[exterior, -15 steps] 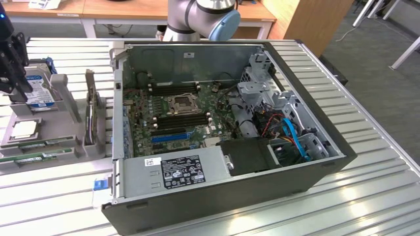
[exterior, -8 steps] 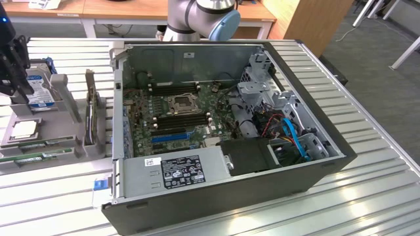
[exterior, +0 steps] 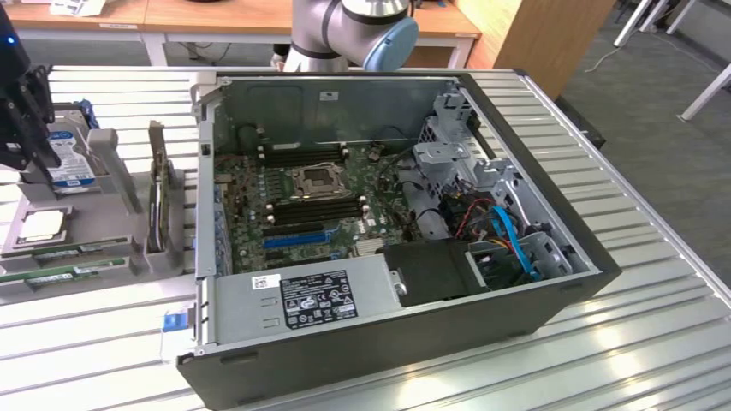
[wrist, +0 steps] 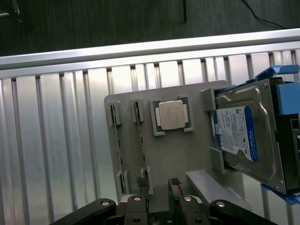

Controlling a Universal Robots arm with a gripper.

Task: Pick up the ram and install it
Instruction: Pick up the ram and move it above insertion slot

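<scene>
The pincer [wrist: 158,190] is hanging over the tray [wrist: 187,154] at the exterior view's left, with its fingers [wrist: 140,187] standing spread and gripping nothing. The ram [wrist: 140,140] is sitting on edge in a tray slot, running straight out ahead of one finger and close below the pincer. A second stick [wrist: 117,145] is sitting in the next slot, just beyond the ram. The CPU [wrist: 172,116] is lying flat on the tray on the ram's other side, ahead of the pincer. The drive [wrist: 239,136] is leaning in its holder beside the CPU, near the pincer. A dark card [exterior: 160,197] is standing on edge at the tray's far side. Well apart from the pincer, the open case [exterior: 514,291] is lying on the slatted tabletop [exterior: 639,342], and the motherboard [exterior: 308,205] inside it is showing its long black slots [exterior: 303,154].
</scene>
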